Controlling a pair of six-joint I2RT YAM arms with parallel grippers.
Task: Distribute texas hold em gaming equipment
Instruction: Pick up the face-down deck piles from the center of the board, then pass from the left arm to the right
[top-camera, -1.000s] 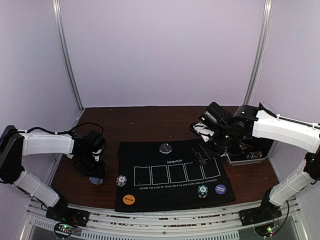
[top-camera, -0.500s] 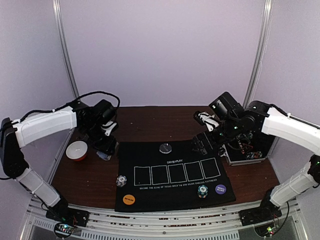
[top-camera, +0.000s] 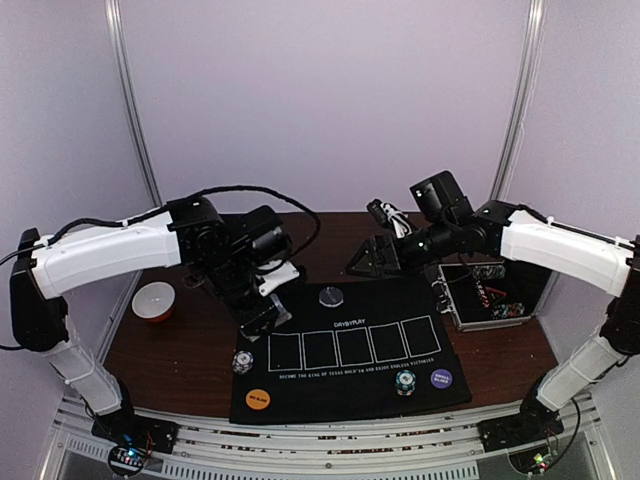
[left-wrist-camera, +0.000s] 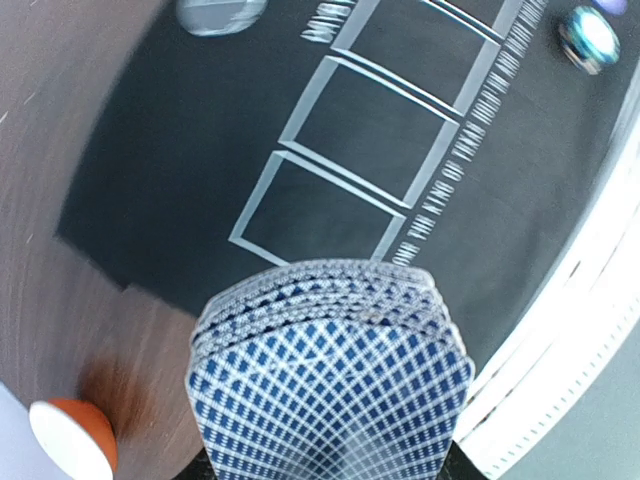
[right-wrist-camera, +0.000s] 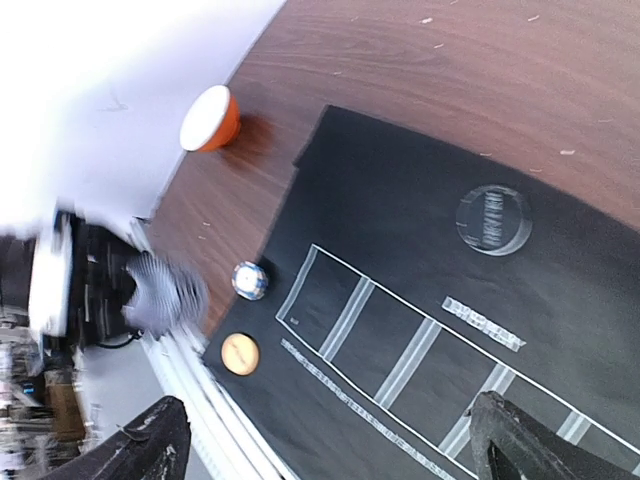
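The brown table (top-camera: 190, 350) carries a black mat (top-camera: 300, 385) printed with five white card outlines. A silver metal case (top-camera: 495, 300) stands just beside the mat's right edge.

The left claw (top-camera: 262, 310) is closed on a deck of blue-checked playing cards (left-wrist-camera: 330, 400), held above the mat's far left corner. The right claw (top-camera: 370, 260) hangs over the mat's far edge, fingers (right-wrist-camera: 150, 445) spread wide and gripping nothing.

An orange bowl (top-camera: 153, 300) sits on the table, left of the mat.

On the mat:
- The clear dealer disc (top-camera: 331, 296) lies near the far edge.
- The orange blind disc (top-camera: 258, 399) lies near the near left corner.
- The purple blind disc (top-camera: 441, 379) lies near the near right corner.
- One striped chip stack (top-camera: 242, 361) stands at the left edge.
- Another chip stack (top-camera: 405, 382) stands near the purple blind disc.
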